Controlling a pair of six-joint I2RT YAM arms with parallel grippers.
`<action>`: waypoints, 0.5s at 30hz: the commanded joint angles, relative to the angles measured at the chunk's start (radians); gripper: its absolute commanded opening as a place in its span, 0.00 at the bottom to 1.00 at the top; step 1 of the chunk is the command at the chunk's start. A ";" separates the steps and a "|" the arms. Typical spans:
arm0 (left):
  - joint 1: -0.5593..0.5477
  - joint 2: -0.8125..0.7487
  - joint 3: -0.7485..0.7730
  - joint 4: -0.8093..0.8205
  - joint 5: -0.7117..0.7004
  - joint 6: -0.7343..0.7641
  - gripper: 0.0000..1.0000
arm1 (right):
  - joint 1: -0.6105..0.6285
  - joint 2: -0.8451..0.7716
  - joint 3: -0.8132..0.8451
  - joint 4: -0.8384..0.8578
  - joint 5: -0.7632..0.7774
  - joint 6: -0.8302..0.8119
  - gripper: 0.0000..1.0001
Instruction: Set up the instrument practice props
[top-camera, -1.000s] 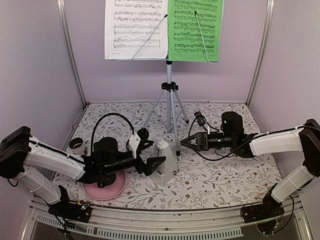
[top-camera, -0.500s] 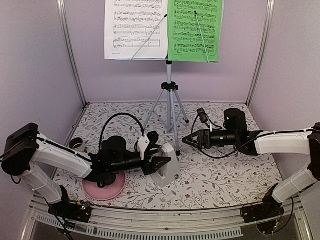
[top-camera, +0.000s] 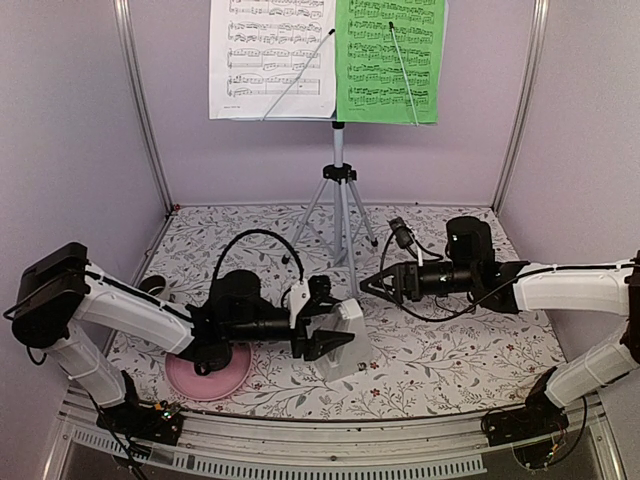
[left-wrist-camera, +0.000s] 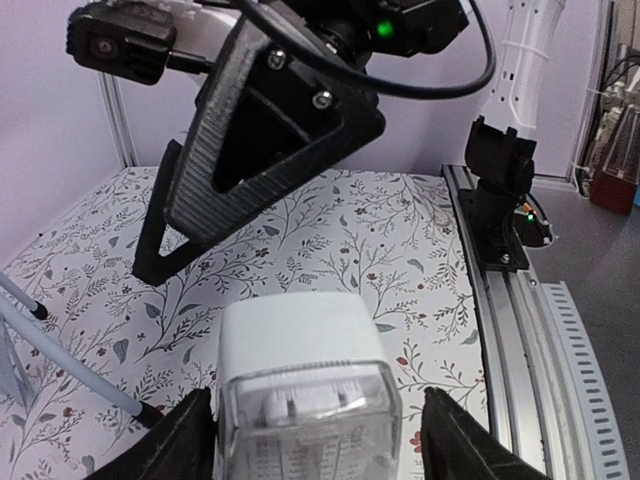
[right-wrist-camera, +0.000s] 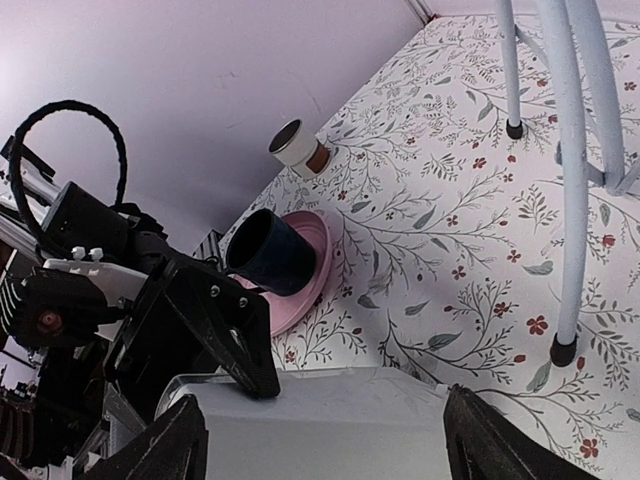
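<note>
Metronome (top-camera: 345, 338), small white pyramid, on worktop (top-camera: 440, 350) at six o'clock from music stand (top-camera: 338, 190). Either side of it, left jaws, not clamped; right jaws wide apart at its one o'clock. Probably light, rigid, slick: best gripped low across flat flanks.

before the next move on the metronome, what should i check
1. Pages on the music stand, white sheet and green sheet: ok.
2. All visible tripod feet down on the table: ok.
3. The left pincer straddling the metronome: ok, though a gap at one finger means no firm grip.
4. The right pincer open: ok.
5. Metronome upright: ok.
</note>
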 joint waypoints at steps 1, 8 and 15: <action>-0.012 -0.045 -0.022 0.016 0.035 -0.019 0.71 | 0.030 -0.022 0.034 -0.050 -0.005 0.002 0.86; -0.014 -0.099 -0.050 0.006 -0.002 -0.031 0.71 | 0.054 -0.019 0.055 -0.111 -0.025 -0.007 0.94; -0.016 -0.096 -0.039 -0.002 -0.008 -0.033 0.63 | 0.065 0.035 0.116 -0.141 -0.078 0.007 0.97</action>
